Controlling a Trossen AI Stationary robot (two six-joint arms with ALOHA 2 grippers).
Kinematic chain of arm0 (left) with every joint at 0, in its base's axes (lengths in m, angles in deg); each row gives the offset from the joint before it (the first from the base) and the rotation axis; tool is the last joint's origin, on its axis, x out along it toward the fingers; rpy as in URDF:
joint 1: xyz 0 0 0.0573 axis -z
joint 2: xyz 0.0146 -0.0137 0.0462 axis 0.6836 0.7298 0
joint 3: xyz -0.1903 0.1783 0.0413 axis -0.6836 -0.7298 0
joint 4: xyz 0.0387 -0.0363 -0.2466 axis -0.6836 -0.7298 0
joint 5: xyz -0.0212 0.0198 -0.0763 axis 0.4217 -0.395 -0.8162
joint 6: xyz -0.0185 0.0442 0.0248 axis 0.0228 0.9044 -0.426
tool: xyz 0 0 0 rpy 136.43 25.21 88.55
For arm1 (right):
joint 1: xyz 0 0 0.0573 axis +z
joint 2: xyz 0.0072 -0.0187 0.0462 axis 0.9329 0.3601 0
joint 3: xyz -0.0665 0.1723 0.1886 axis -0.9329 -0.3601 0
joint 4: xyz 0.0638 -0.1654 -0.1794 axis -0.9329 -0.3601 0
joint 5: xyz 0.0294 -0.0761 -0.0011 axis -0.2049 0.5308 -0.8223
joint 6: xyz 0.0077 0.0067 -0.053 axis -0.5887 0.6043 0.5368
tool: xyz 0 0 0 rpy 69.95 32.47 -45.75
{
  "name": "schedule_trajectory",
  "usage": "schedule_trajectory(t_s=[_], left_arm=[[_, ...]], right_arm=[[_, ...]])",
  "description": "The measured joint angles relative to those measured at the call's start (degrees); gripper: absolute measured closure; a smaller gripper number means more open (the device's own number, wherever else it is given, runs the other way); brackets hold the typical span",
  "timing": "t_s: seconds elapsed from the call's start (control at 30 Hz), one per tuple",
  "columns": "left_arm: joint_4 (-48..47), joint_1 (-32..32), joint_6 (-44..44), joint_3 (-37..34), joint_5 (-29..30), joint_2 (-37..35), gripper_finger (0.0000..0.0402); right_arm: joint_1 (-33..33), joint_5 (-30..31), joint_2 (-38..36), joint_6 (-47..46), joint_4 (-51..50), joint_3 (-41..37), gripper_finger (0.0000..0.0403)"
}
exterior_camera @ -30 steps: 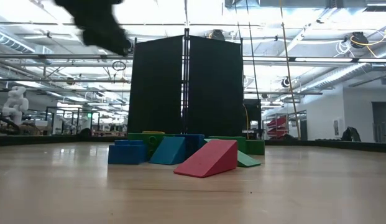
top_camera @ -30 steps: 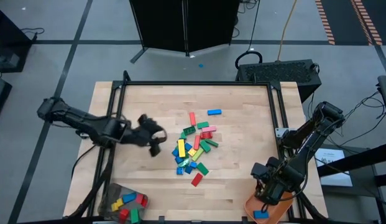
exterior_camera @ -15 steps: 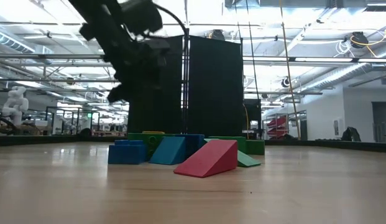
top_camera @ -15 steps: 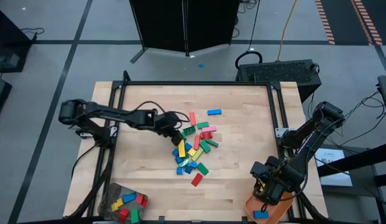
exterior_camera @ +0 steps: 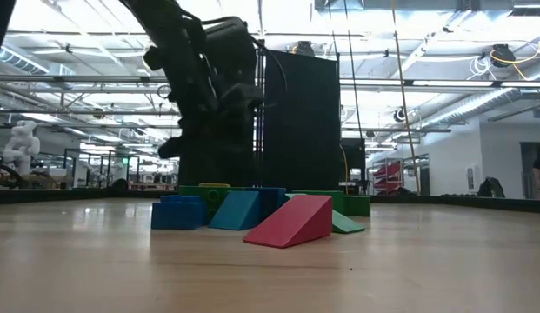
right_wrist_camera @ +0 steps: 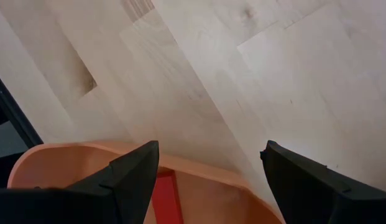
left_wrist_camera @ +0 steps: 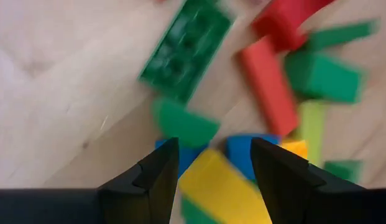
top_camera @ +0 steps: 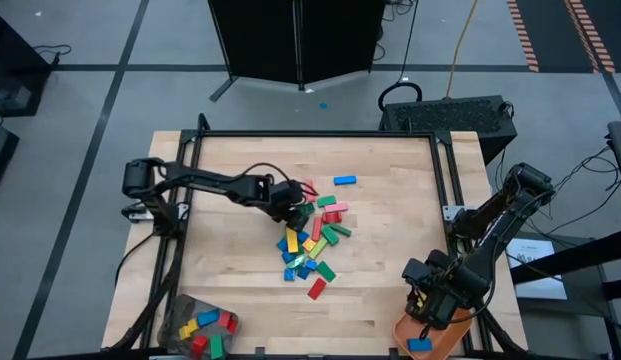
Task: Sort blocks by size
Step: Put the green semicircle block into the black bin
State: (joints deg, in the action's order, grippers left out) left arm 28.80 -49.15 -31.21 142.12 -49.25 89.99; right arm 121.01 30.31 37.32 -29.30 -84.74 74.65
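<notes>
Now left tool (top_camera: 293,203), fingers apart w/ nothing held, hangs over heap of small coloured plastic toy bricks (top_camera: 312,238) mid bench (top_camera: 230,280); right tool (top_camera: 433,312), open, over orange plastic tray (top_camera: 445,342) at bench's near-right corner.

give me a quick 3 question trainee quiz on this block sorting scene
1. True or false: the left gripper is shut on a block.
2. Which container sits under the right gripper?
A. the grey container
B. the orange tray
C. neither
3. Fill in: the single blue block lying apart from the pile of blocks is on the pile's ____ side, toward the table's back edge.

Key
1. False: its fingers stand open and empty over the pile.
2. B: the right wrist view shows the tray's rim and a red block inside it.
3. Right.
</notes>
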Motion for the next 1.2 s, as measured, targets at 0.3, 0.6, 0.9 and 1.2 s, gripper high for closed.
schedule_trajectory(t_s=[0.3,0.6,0.9,1.2], left_arm=[[-3.44,-1.14,5.15,2.48,2.3,0.36,0.0204],[-3.38,0.13,45.99,5.65,4.26,0.32,0.0204],[-7.51,3.61,71.45,6.22,6.8,0.32,0.0204],[-8.26,1.56,80.01,6.22,12.01,0.32,0.0204]], right_arm=[[0.0,3.43,0.0,0.51,-0.02,-0.02,0.0126],[-0.02,3.76,0.0,0.61,0.02,-1.47,0.0126],[0.0,3.76,0.0,0.02,0.07,-1.53,0.0126],[-0.02,3.96,0.0,0.17,0.07,-1.53,0.0126]])
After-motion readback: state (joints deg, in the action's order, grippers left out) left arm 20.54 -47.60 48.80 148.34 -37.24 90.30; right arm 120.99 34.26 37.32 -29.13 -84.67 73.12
